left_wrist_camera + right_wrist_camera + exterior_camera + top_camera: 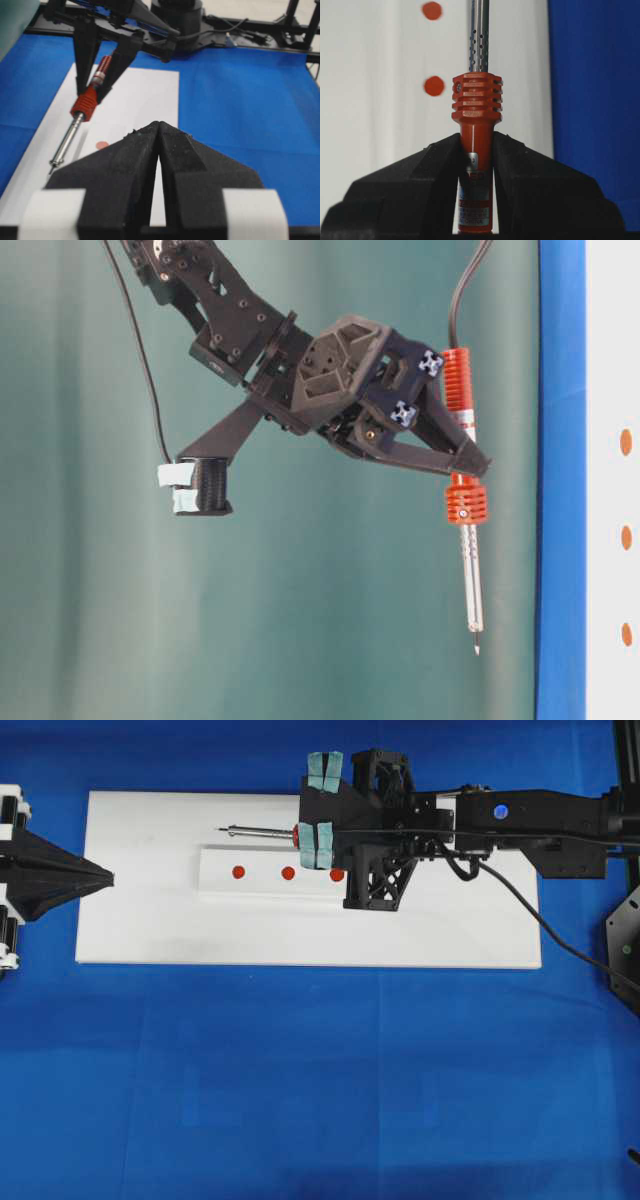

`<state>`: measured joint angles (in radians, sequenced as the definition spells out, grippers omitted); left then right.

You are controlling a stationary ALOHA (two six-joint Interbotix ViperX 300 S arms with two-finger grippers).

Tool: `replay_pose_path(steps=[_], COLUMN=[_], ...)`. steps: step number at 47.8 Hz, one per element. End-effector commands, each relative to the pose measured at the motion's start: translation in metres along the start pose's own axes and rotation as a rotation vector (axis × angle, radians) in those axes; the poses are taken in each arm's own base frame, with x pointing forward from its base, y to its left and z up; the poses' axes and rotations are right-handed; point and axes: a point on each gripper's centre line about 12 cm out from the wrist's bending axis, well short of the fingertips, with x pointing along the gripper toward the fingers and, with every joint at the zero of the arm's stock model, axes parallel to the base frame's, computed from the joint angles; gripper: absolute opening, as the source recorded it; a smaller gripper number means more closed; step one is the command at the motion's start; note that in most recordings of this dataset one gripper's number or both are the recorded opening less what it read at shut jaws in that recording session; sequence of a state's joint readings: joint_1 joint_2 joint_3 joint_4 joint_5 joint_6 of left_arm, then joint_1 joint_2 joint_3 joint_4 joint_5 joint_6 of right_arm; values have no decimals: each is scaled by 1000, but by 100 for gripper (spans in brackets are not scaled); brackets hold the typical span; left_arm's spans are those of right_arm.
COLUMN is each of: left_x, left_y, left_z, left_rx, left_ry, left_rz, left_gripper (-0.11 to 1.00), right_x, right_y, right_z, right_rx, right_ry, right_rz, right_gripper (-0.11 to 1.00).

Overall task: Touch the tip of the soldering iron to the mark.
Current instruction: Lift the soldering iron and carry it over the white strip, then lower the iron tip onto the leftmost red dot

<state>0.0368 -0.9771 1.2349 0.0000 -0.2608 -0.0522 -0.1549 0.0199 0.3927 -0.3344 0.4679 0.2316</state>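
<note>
Right gripper [476, 165] fingers clamped on the soldering iron [476, 112] at the red-orange handle, just behind the ribbed collar. My read: that grip leaves the whole shaft free to aim. Iron is carried level above the white board [150, 935], shaft pointing to 9 o'clock in overhead view, tip [221, 830] clear of everything. The mark [238, 872], left-end red dot on the white block [262, 888], sits at roughly 5 o'clock from the tip, untouched. Silver perforated shaft, black cord [540, 915] trailing to 4 o'clock. Left gripper [158, 131] parked at the board's 9 o'clock edge, fingers together, empty.
</note>
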Motion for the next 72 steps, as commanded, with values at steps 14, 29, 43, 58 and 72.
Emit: replay_pose_path(steps=[14,29,43,58,72], left_x=[1,1,1,1,1], left_y=[0,0,0,0,0], left_z=[4,4,4,4,4], left_rx=[0,0,2,2,2], left_ry=[-12,-12,-11,-12,-12], left_rz=[2,2,2,2,2], left_gripper=[0,0,0,0,0], right_x=[-17,-18,-19,-20,-16], right_y=[-2,1,3,5,6], right_z=[14,-2,-8,-7,-7], right_rx=[-3,-11,-14,-25,-24], right_ry=[-52,89,141,139,129], right_rz=[-3,-23,-26,-22,-15], right_gripper=[6,6,6,6,6])
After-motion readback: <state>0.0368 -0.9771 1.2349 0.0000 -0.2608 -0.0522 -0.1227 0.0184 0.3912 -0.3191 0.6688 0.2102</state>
